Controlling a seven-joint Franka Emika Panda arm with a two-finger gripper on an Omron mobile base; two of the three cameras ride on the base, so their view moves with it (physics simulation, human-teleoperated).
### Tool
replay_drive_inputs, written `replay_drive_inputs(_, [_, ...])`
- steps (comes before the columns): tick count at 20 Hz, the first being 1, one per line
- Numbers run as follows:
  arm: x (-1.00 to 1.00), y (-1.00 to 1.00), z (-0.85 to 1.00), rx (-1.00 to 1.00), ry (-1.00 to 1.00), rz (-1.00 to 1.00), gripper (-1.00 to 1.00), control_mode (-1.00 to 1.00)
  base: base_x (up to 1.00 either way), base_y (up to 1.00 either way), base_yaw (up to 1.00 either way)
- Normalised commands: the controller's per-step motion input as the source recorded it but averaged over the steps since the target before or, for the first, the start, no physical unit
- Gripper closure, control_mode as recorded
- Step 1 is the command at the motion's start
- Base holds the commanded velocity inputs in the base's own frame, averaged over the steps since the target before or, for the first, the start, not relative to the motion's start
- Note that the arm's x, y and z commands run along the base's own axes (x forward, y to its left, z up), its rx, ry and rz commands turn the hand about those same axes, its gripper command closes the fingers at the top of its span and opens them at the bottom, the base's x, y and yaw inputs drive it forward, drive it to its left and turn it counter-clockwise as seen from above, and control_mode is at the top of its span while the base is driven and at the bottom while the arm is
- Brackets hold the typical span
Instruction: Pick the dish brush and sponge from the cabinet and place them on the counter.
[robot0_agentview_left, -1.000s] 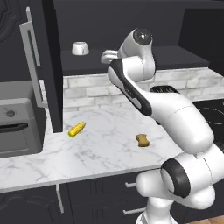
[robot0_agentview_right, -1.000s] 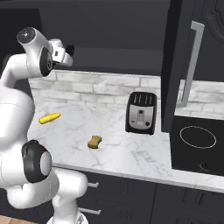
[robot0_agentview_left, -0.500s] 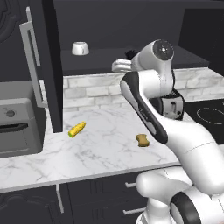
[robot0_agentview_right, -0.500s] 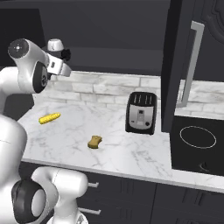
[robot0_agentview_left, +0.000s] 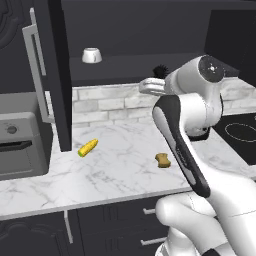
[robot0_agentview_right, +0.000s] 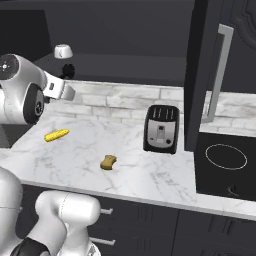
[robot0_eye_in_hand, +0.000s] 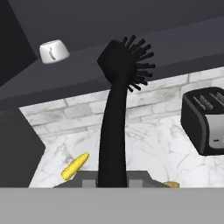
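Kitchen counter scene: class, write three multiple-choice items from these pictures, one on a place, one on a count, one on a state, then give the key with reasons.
1. Where does the sponge lie?
A. on the marble counter
B. inside the cabinet
C. on the toaster

2. How many slots does the toaster have on top?
A. one
B. two
C. four

3. What is the claw doing?
A. hanging open
B. shut on the corn cob
C. shut on the dish brush

Key: 1 A, the sponge rests on the counter left of the toaster. 2 C, four slots show. 3 C, in the hand view the dish brush rises straight from the claw, while the corn cob lies below.
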Motion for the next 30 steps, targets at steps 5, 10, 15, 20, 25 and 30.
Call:
replay_drive_inputs(5, [-0.70, -0.11, 0.14, 0.02, 0.08, 0.00, 1.00, -1.00, 0.00, 0.00, 0.00])
replay_drive_inputs(10, [-0.58, -0.10, 0.04, 0.02, 0.09, 0.00, 1.00, -1.00, 0.00, 0.00, 0.00])
replay_drive_inputs(15, [-0.29, -0.06, -0.03, 0.02, 0.10, 0.00, 1.00, -1.00, 0.00, 0.00, 0.00])
replay_drive_inputs(20, [0.00, -0.01, -0.28, 0.01, 0.14, 0.00, 1.00, -1.00, 0.00, 0.00, 0.00])
replay_drive_inputs(25, [0.01, 0.00, -0.49, 0.00, 0.06, 0.01, 1.00, -1.00, 0.00, 0.00, 0.00])
replay_drive_inputs(30, [0.01, 0.00, -0.42, 0.00, 0.00, 0.03, 1.00, -1.00, 0.00, 0.00, 0.00])
